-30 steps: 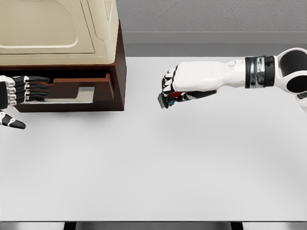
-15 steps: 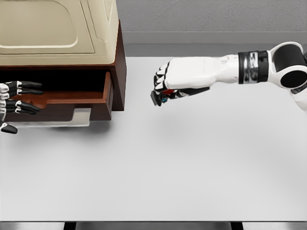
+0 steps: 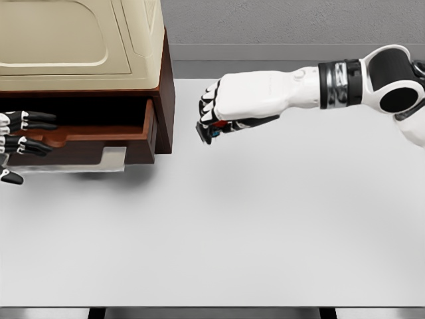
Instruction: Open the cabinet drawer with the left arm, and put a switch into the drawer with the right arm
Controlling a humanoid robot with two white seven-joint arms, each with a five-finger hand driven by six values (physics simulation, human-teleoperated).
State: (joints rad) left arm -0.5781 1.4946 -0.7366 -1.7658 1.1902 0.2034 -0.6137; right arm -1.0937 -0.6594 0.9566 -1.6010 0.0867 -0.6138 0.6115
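a small dark switch is gripped in the curled fingers of the right hand, held above the white table, just right of the brown cabinet. the drawer is seen pulled out toward the near side. the left hand is seen at the far left edge by the drawer front, fingers extended; whether anything is held cannot be told. a cream cover sits on top of the cabinet.

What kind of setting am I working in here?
Probably a simulated tabletop test bench: a plain white table, a grey wall behind, and a brown wooden cabinet with a cream top and its drawer pulled open.
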